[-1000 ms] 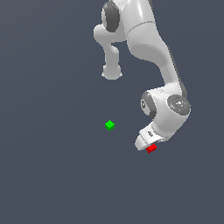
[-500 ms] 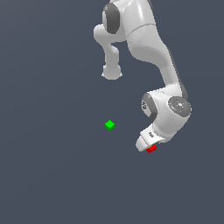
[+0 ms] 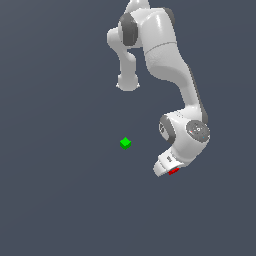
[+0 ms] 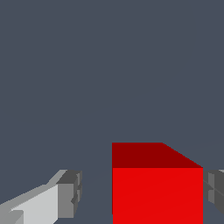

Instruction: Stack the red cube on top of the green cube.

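Observation:
The red cube (image 3: 173,171) lies on the dark grey floor, mostly hidden under the white hand in the exterior view. In the wrist view the red cube (image 4: 157,183) sits between the fingers. My gripper (image 4: 142,194) is open around it. One finger (image 4: 70,192) stands apart from the cube with a clear gap; the other finger (image 4: 215,191) is close to its opposite face. In the exterior view my gripper (image 3: 170,171) is low over the cube. The green cube (image 3: 125,143) lies alone on the floor, toward the exterior view's left of the gripper and apart from it.
The white arm's base (image 3: 128,82) stands behind the green cube in the exterior view. The arm's links (image 3: 170,60) arc over toward the exterior view's right. The floor (image 3: 60,190) is plain dark grey.

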{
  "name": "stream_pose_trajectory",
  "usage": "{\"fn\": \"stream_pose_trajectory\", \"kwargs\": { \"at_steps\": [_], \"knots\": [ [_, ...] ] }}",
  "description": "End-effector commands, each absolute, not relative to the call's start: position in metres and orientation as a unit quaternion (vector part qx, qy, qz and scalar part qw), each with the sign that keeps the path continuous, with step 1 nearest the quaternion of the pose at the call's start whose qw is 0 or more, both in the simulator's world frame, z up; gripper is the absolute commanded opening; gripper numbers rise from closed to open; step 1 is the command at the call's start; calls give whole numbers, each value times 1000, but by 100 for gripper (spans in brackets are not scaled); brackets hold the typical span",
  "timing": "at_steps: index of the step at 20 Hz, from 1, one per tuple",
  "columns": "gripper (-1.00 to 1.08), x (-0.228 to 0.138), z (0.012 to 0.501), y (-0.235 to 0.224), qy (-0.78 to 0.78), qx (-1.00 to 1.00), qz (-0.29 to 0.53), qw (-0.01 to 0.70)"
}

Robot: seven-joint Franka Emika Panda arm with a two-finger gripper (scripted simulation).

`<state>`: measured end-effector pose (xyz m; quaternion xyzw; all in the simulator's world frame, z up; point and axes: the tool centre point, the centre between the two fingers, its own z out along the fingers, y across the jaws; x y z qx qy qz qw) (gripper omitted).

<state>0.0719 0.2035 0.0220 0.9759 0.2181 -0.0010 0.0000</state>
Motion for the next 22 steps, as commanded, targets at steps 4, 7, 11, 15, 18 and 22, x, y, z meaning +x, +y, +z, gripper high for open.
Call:
{"fn": "stream_pose_trajectory", "kwargs": {
  "at_steps": [4,7,11,15,18,22],
  "knots": [
    [100,74,20,204,218,976,0,0],
    [-100,74,20,204,218,976,0,0],
    [-100,74,20,204,218,976,0,0],
    [-100,73,20,204,218,976,0,0],
    [-100,73,22,204,218,976,0,0],
    [-100,73,34,204,218,976,0,0]
  ]
}}
